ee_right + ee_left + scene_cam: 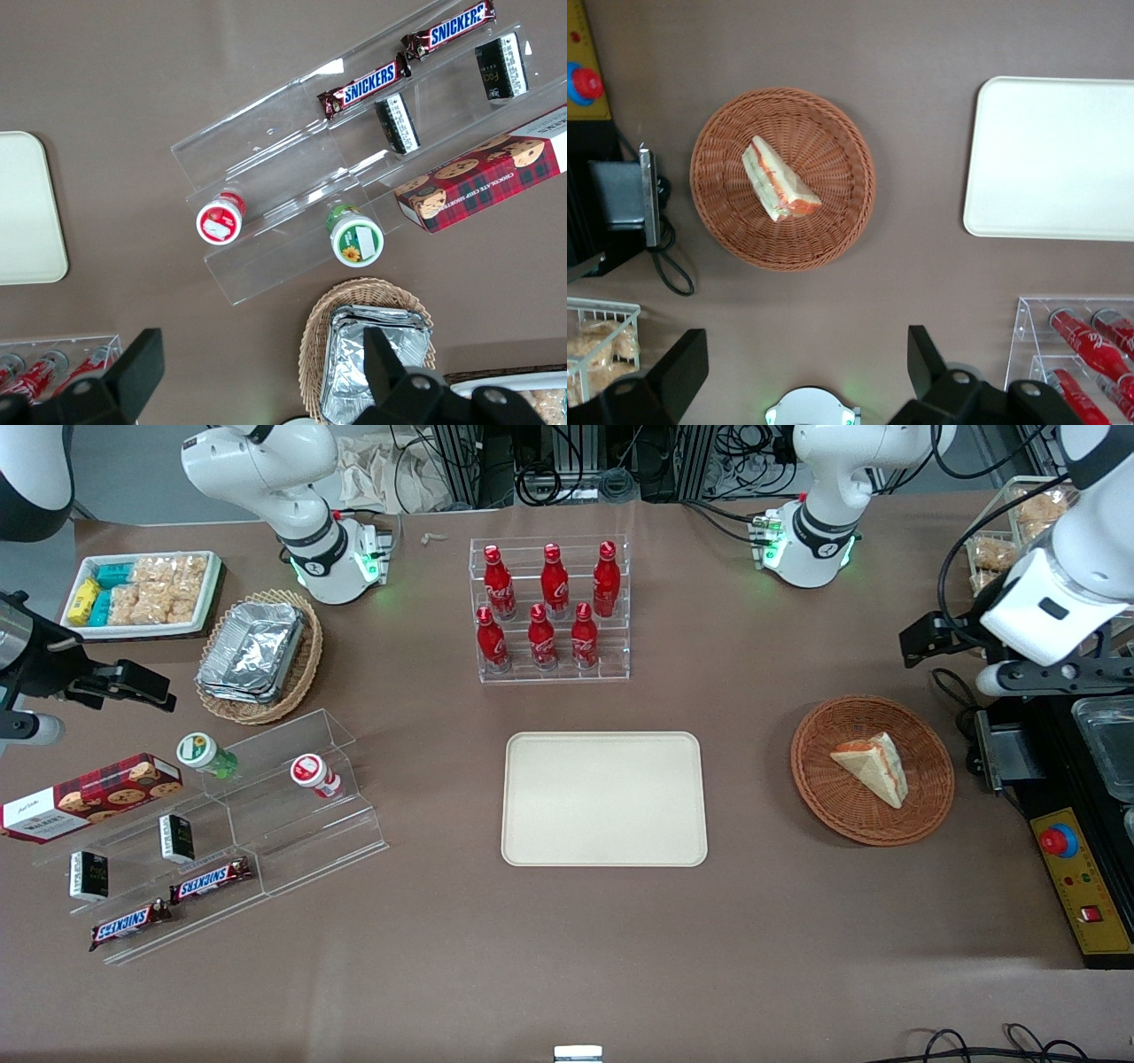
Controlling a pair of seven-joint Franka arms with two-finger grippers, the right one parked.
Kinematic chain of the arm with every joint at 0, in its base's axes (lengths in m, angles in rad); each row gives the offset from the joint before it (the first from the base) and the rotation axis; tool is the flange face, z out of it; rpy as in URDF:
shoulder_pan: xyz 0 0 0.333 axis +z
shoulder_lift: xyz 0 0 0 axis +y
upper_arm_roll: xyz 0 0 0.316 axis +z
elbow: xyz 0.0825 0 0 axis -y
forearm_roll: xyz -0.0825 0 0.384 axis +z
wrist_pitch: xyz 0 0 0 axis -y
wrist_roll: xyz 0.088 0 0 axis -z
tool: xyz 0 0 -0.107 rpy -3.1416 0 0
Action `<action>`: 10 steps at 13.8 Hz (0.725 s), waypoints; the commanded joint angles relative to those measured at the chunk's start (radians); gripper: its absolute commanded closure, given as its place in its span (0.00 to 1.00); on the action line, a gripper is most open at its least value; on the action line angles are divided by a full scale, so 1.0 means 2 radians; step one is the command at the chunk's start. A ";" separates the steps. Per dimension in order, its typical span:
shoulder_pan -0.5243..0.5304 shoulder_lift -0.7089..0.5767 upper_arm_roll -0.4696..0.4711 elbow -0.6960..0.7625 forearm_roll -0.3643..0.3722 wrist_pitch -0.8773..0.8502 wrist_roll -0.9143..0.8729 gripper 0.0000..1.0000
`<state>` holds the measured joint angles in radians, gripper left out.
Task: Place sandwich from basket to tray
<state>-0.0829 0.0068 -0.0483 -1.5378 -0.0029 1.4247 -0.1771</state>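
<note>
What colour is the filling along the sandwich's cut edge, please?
Red-orange with green, clearest in the left wrist view on the sandwich.

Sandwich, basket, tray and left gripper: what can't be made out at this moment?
- Gripper, above the table farther from the front camera than the basket: open, and the fingers can be seen in the front view.
- Sandwich: its underside, hidden against the basket weave in both views.
- Tray: cut off by the left wrist view's edge; whole only in the front view.
</note>
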 commanded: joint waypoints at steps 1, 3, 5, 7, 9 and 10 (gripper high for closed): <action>0.002 0.002 0.019 0.002 0.001 -0.004 -0.049 0.00; 0.003 0.002 0.022 -0.001 0.005 -0.003 -0.067 0.00; 0.003 0.004 0.033 -0.002 0.006 -0.001 -0.117 0.00; 0.003 0.000 0.044 -0.020 0.006 0.009 -0.151 0.00; 0.003 -0.011 0.055 -0.050 0.007 0.022 -0.171 0.00; 0.003 -0.029 0.056 -0.080 0.008 0.038 -0.181 0.00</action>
<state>-0.0727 0.0139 0.0566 -1.5915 -0.0011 1.4482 -0.4816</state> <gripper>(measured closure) 0.000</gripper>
